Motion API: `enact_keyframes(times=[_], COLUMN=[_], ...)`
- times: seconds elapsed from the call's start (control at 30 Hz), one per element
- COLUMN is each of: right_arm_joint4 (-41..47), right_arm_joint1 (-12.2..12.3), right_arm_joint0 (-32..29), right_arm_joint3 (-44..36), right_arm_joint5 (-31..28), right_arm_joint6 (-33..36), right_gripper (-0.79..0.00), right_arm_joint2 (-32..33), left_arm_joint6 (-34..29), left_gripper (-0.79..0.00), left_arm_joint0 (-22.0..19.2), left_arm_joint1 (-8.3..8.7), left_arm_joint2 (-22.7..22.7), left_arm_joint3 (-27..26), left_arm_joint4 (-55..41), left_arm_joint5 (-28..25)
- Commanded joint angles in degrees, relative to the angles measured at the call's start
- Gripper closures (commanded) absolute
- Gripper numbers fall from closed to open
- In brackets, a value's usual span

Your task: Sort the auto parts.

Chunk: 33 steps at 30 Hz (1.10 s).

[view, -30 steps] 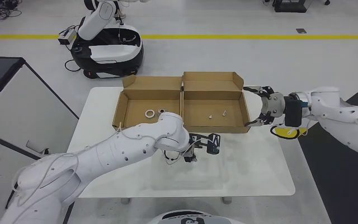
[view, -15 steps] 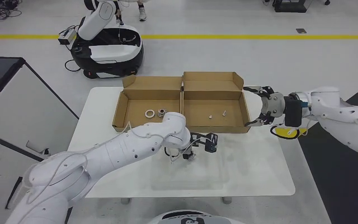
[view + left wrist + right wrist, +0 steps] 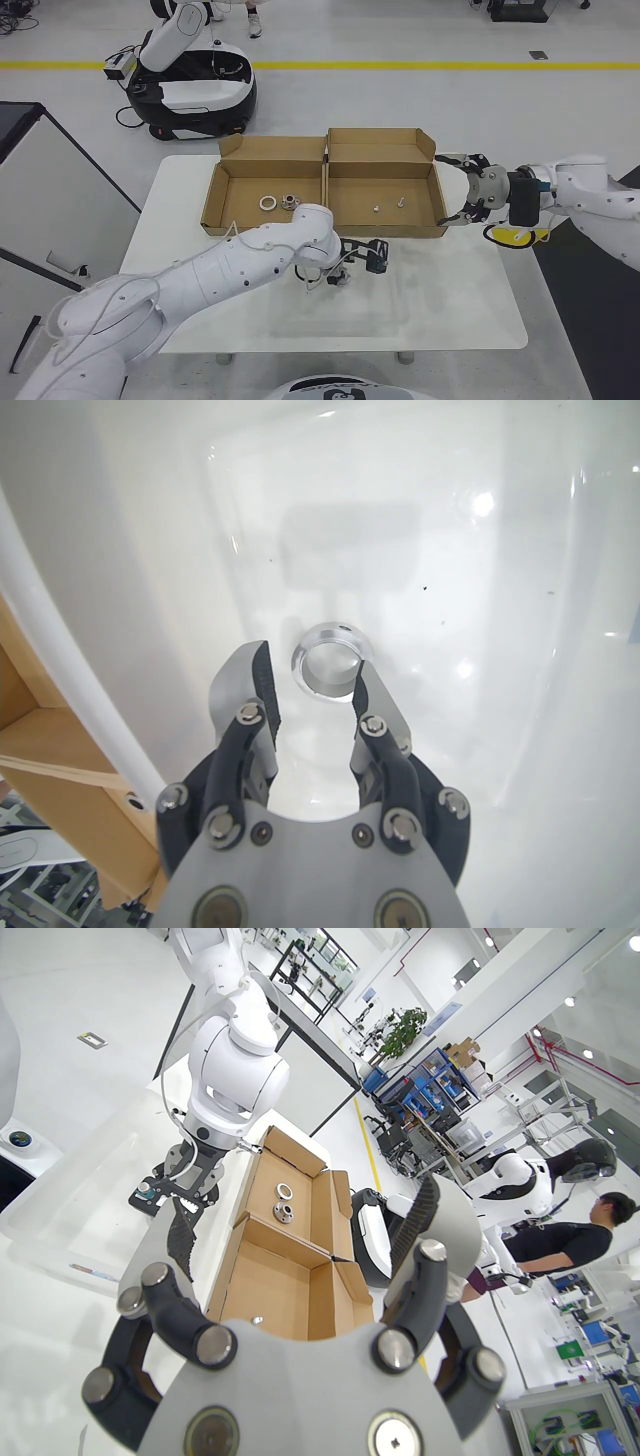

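While the left hand [image 3: 311,672] hangs open over the clear tray [image 3: 525,650] on the bench [image 3: 460,290], the ring [image 3: 320,637] lies flat, hole up, just past its fingertips and closer to one finger, not yet between them. No long axis to line up. Left arm is far nearer; right hand [image 3: 444,189] waits open beside the right box [image 3: 350,200]. Count: one ring in tray; two parts [image 3: 268,203] in left box [image 3: 240,205]; two small bits [image 3: 401,201] in right box.

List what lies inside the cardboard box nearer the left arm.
A ring and a flanged metal part lie on the box floor. The left arm covers its near corner; anything there is hidden.
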Motion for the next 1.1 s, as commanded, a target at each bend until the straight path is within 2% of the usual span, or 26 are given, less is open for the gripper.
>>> enact_keyframes(times=[0.0,0.77,1.07], right_arm_joint4=[0.00,0.00,0.00], right_arm_joint1=[0.00,0.00,0.00], right_arm_joint0=[0.00,0.00,0.00], right_arm_joint3=[0.00,0.00,0.00], right_arm_joint5=[0.00,0.00,0.00], right_arm_joint6=[0.00,0.00,0.00], right_gripper=[-0.785,-0.785,-0.785], right_arm_joint2=[0.00,0.00,0.00], left_arm_joint6=[-0.18,-0.40,-1.79], left_gripper=[-0.385,-0.323,-0.329], left_arm_joint0=[0.20,1.83,2.34], left_arm_joint1=[-0.05,-0.81,-0.96], left_arm_joint2=[-0.04,-1.25,-1.63], left_arm_joint3=[-0.01,0.60,0.33], left_arm_joint4=[0.23,3.78,3.82], left_arm_joint5=[-0.08,-0.47,-1.62])
